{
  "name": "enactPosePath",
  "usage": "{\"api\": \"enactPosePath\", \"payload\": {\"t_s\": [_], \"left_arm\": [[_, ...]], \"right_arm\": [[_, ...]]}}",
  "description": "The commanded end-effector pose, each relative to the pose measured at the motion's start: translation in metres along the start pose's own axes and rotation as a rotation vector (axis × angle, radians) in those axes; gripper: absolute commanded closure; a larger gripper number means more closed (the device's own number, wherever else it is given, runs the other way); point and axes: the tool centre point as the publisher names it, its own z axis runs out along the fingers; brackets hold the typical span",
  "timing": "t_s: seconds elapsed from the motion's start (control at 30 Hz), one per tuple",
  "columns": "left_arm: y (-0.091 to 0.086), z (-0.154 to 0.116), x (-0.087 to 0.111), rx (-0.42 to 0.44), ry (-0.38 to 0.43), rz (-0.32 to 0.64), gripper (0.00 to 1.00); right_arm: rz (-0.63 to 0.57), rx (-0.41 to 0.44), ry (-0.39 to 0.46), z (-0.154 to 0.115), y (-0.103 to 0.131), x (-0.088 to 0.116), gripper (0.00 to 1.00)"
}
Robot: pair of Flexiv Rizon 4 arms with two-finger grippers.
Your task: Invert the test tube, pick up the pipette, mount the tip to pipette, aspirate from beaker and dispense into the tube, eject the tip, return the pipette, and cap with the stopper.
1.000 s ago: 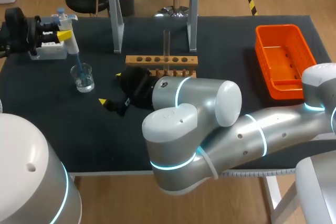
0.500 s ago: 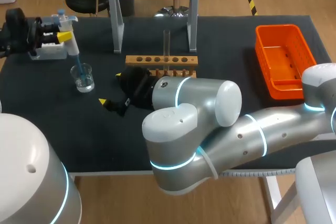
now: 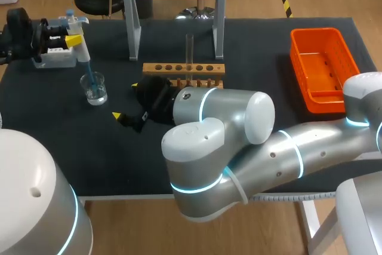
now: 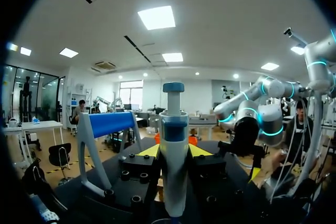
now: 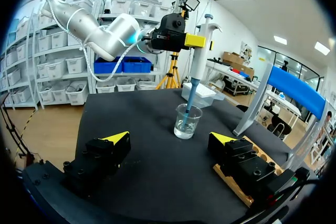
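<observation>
The left gripper (image 4: 173, 151) clamps the pipette (image 4: 173, 182) upright between its 2 fingers. The right gripper (image 5: 170, 141) sits low, its 2 fingers spread wide apart.

Rack (image 3: 184, 68): its 6 o'clock side lies under the right arm (image 3: 239, 123) in the head view.
Test tube (image 3: 189, 46): its foot is hidden inside the rack.
Right gripper (image 3: 126, 101): partly covered by its own arm; the yellow tips at 9 and 11 o'clock both show.
Pipette (image 4: 173, 166): its lower end is cut off by the edge of the left wrist view.
Orange tray (image 3: 316, 30): its 5 o'clock corner is covered by the right arm.
</observation>
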Motion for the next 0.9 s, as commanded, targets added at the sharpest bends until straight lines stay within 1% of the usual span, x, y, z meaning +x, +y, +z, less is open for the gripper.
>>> {"api": "enactPosePath", "payload": {"t_s": [0.03,0.57,0.9], "left_arm": [[0.0,-0.0014,-0.0017,0.001,0.006,-0.001,1.0],[0.0,-0.0014,-0.0017,0.001,0.006,-0.001,1.0],[-0.003,0.0014,0.0018,-0.013,-0.006,0.049,1.0]], "right_arm": [[0.0,0.001,0.002,-0.0011,-0.0002,-0.0007,0.0],[0.0,0.001,0.002,-0.0011,-0.0002,-0.0007,0.0],[0.0,0.001,0.002,-0.0011,-0.0002,-0.0007,0.0]]}}
